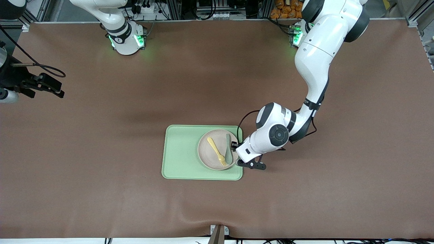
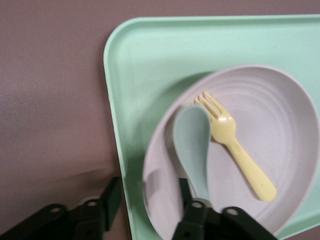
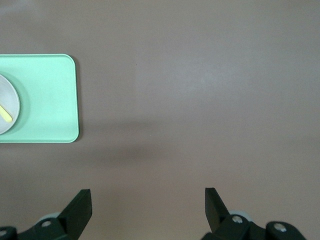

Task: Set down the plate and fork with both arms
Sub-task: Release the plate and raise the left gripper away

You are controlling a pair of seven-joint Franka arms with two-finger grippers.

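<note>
The pale pinkish plate (image 1: 208,156) lies on the light-green tray (image 1: 179,152), at the tray's end toward the left arm. The yellow fork (image 1: 217,151) and a grey-green spoon (image 1: 228,149) lie in the plate. My left gripper (image 1: 236,150) is low at the plate's rim. In the left wrist view it (image 2: 148,195) is open and straddles the rim of the plate (image 2: 280,125). One finger (image 2: 112,197) is outside the rim, and the other is inside beside the spoon (image 2: 192,145), with the fork (image 2: 240,150) close by. My right gripper (image 1: 56,88) is open and empty over bare table at the right arm's end.
The brown table mat (image 1: 101,152) surrounds the tray. In the right wrist view, the gripper (image 3: 147,205) is over bare mat. The tray (image 3: 45,100) and part of the plate (image 3: 7,107) show at that view's edge.
</note>
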